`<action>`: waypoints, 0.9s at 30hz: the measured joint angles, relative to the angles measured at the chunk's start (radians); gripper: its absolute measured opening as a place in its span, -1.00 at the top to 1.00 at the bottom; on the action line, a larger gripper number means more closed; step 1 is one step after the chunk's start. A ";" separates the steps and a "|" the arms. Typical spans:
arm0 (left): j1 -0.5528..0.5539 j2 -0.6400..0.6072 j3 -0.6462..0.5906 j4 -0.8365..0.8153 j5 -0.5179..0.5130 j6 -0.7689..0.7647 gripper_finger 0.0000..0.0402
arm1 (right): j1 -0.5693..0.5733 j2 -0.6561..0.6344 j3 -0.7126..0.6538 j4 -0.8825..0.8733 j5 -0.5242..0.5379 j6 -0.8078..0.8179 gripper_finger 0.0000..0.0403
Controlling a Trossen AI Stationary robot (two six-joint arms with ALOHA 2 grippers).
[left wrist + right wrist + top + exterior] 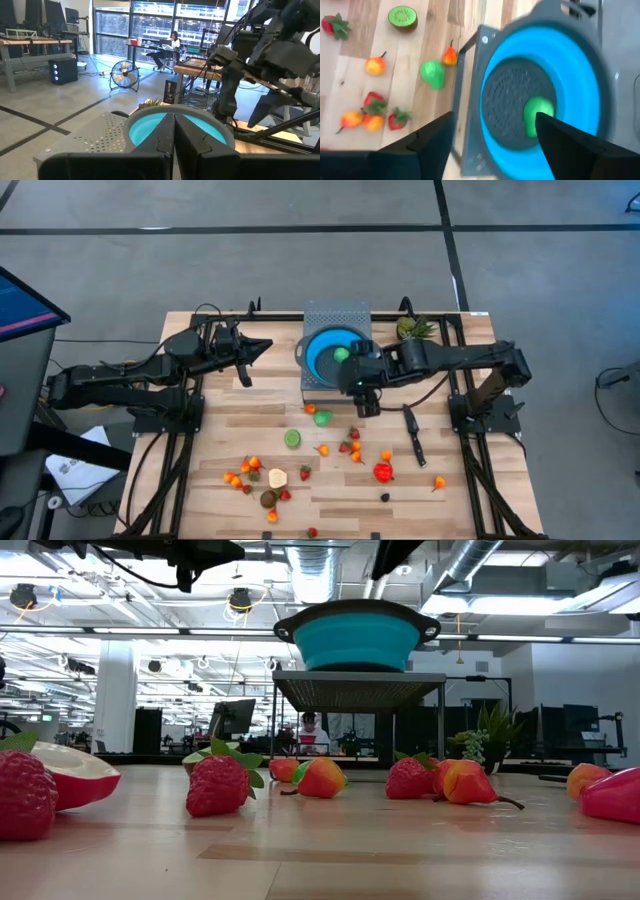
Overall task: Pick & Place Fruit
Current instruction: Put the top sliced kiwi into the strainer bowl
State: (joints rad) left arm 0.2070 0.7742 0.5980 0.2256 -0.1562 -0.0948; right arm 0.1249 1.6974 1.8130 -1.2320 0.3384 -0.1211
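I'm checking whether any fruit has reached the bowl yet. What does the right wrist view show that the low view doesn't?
Only the right wrist view: a green fruit lying inside the bowl, seen between the open right gripper fingers, and a halved kiwi on the table. Only the low view: the bowl's outer wall from the side, atop the grey stand, its inside hidden. Both: the blue bowl and strawberries on the wood.

Left hand (174, 145) with fingers pressed together, blue bowl (150, 127) on grey perforated stand (95, 142), other arm (270, 50) beyond
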 joint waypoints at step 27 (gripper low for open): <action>0.000 0.000 0.000 0.000 0.051 0.000 0.99 | 0.254 -0.333 -0.490 0.154 -0.015 0.588 0.99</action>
State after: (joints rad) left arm 0.2070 0.7742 0.5980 0.2252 -0.1050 -0.0944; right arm 0.3785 1.3643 1.3229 -1.0783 0.3233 0.4668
